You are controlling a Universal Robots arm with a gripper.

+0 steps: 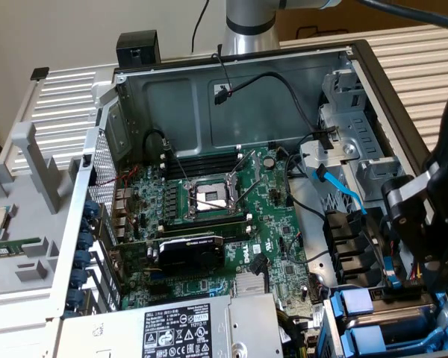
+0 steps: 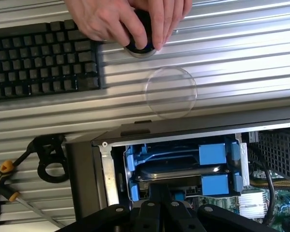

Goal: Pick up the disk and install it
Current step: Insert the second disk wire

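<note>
Nearest in the exterior view, at its lower right corner: the disk [image 1: 394,328], silver drive in a blue frame, seated in the drive bay [image 1: 336,321] of the open computer case [image 1: 231,97]. Gripper [image 1: 403,287] directly over it, closed tight at the frame's far edge; whether it truly grips the frame, unclear. Probably stiff, fairly heavy, shock-sensitive; best held by the plastic frame, not the metal face. Close beside: blue cable [image 1: 342,195] and black wiring, likely to snag. Left of the bay, the power-supply box [image 1: 187,328]; farther, the motherboard [image 1: 209,209]. Outside the case, a keyboard [image 2: 38,60] and a person's hand [image 2: 130,21] on a small round object.
</note>
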